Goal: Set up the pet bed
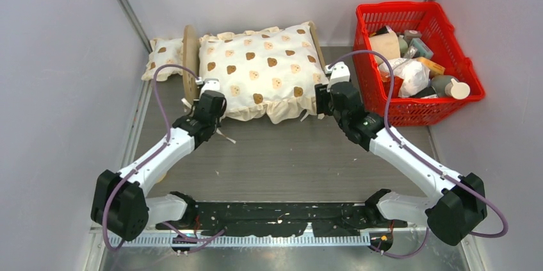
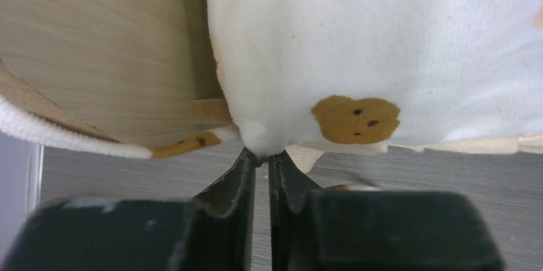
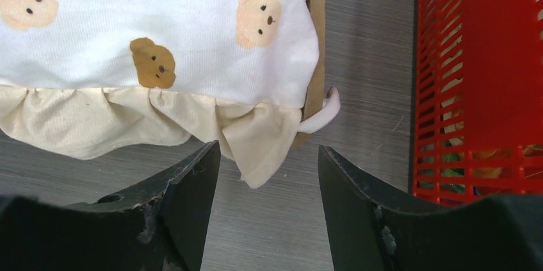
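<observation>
The left arm (image 1: 161, 154) and right arm (image 1: 410, 156) had white shells over their long links and bulky black housings at the joints behind each tool. A mauve cable (image 1: 159, 101) looped back from each wrist. The left gripper (image 2: 261, 159) had matt black, wedge-shaped fingers, dusted whitish behind. The right gripper (image 3: 269, 156) had broad black fingers (image 3: 186, 188) with a small round hole and scuffed edges.

Non-task stuff: red plastic basket (image 1: 422, 112), packed w/ misc items, e.g. a beige roll (image 1: 384, 45), crumpled white bag (image 1: 410, 76), grey bottle w/ white cap (image 1: 450, 86). Big cream bear-print cushion (image 1: 259, 69) w/ ruffled edge sits just left of the basket, not touching it afaict. Small matching pillow (image 1: 163, 56) is further left of the basket, past the cushion. All on a grey wood-grain table (image 1: 288, 156).
</observation>
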Controlling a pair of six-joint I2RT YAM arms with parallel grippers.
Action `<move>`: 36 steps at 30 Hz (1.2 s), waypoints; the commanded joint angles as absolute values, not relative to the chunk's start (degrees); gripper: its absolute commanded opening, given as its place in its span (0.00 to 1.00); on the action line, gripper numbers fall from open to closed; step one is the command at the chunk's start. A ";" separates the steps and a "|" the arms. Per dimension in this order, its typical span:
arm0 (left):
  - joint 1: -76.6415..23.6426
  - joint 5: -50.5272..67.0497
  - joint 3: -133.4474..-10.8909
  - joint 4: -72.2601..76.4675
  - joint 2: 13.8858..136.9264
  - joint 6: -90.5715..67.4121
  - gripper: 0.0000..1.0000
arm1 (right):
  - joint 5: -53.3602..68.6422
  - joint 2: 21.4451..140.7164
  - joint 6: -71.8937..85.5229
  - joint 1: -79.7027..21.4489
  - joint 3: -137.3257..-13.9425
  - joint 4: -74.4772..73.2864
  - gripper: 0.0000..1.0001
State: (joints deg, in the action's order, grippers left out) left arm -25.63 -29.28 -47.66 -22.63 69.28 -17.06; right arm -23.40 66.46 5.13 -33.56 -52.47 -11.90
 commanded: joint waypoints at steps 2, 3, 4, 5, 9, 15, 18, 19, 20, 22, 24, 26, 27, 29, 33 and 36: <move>-25.84 -37.89 -47.24 -18.86 69.44 -12.19 0.00 | -20.99 64.78 4.54 -33.22 -54.26 -11.43 0.63; -25.84 -39.40 -46.88 -19.40 68.80 -12.09 0.00 | -21.00 64.40 4.60 -33.18 -54.11 -11.36 0.63; -25.77 -40.87 -46.21 -19.76 67.81 -12.05 0.00 | -21.00 64.24 4.86 -33.15 -53.78 -11.35 0.63; -25.75 -42.44 -45.53 -19.89 66.70 -12.04 0.00 | -21.16 64.00 4.98 -33.14 -53.57 -11.17 0.63; -25.49 -46.79 -44.49 -21.28 62.48 -12.30 0.00 | -21.98 63.77 5.90 -33.06 -52.62 -10.82 0.61; -25.49 -42.13 -51.24 -27.62 56.86 -13.65 0.32 | -22.62 62.25 5.55 -32.70 -52.36 -10.81 0.62; -25.49 -40.76 -57.66 -32.50 55.53 -14.04 0.51 | -21.92 60.87 5.61 -32.68 -52.20 -10.90 0.64; -25.49 -40.43 -59.46 -33.01 55.10 -13.53 0.55 | -21.64 60.58 5.71 -32.71 -51.99 -11.07 0.64; -25.49 -39.91 -61.30 -33.79 54.89 -13.21 0.58 | -21.21 59.77 5.71 -32.70 -51.79 -11.25 0.64; -24.15 -39.64 -65.47 -35.12 55.00 -12.77 0.64 | -20.60 58.55 5.90 -32.72 -50.98 -11.36 0.65; -19.27 -35.96 -70.93 -36.75 55.97 -12.69 0.67 | -19.66 57.16 6.34 -32.69 -50.30 -11.80 0.65; -11.89 -31.30 -75.48 -37.76 58.01 -14.26 0.67 | -18.11 55.54 6.99 -32.71 -49.75 -12.25 0.65; -8.59 -29.46 -77.25 -37.33 59.24 -15.66 0.67 | -16.83 54.29 7.64 -32.70 -49.33 -12.47 0.65; -1.79 -24.91 -79.97 -35.93 63.40 -19.39 0.66 | -14.71 52.15 8.35 -32.65 -48.40 -12.54 0.65; 6.03 -20.16 -85.92 -34.52 72.90 -24.99 0.65 | -11.28 48.21 9.33 -32.76 -46.84 -13.28 0.64; 8.17 -23.68 -87.90 -30.96 79.09 -27.52 0.64 | -9.31 46.07 9.59 -32.78 -47.26 -15.22 0.64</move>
State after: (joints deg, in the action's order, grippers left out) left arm 5.67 -25.47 -85.84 -34.28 71.72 -22.13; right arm -13.52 49.04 8.29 -32.88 -46.85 -14.02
